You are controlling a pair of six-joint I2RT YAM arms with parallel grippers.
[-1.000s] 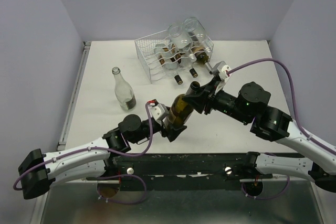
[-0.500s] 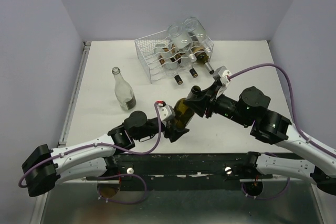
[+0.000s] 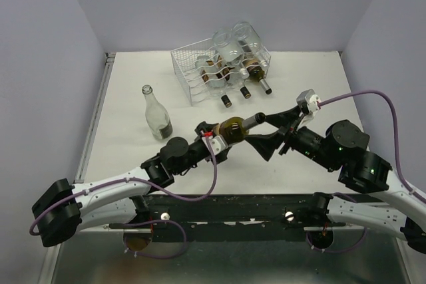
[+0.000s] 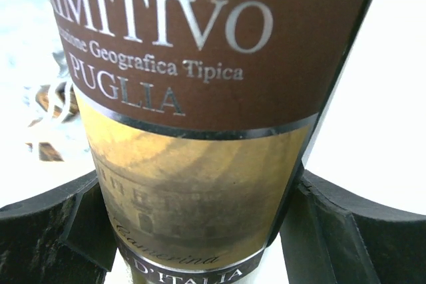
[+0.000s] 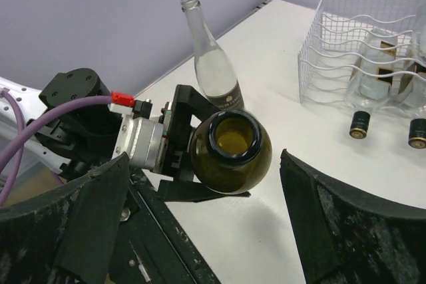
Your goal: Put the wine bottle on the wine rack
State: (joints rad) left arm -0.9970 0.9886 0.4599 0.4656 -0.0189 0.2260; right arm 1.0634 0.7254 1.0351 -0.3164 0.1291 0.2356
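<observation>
- Top view: the wine bottle [image 3: 234, 129] is not in the wine rack [image 3: 183, 64] yet. It hangs tipped nearly level over the near middle of the tabletop [image 3: 306, 78], well short of the rack. The left gripper [image 3: 218, 139] is clamped on its lower body. The right gripper [image 3: 270, 132] is spread wide around the neck end and does not seem to touch it. Several other bottles [image 3: 229, 51] already lie in the rack, and a clear bottle [image 3: 157, 114] stands apart on the left. Only this view shows the whole gap left to cover.
- Left wrist view: the wine bottle's [image 4: 193, 98] brown label fills the frame. The left gripper's [image 4: 200, 231] fingers [image 4: 60, 224] press both sides, which confirms the clamp. The rack is only a blur at the left edge.
- Right wrist view: the wine bottle's [image 5: 231, 144] open mouth faces the camera, held by the left gripper [image 5: 174, 147]. The right gripper's [image 5: 213, 231] fingers [image 5: 346, 224] stand far apart and hold nothing. Free rows of the wine rack [image 5: 319, 38] show. My judgement: the carry and the placing remain.
</observation>
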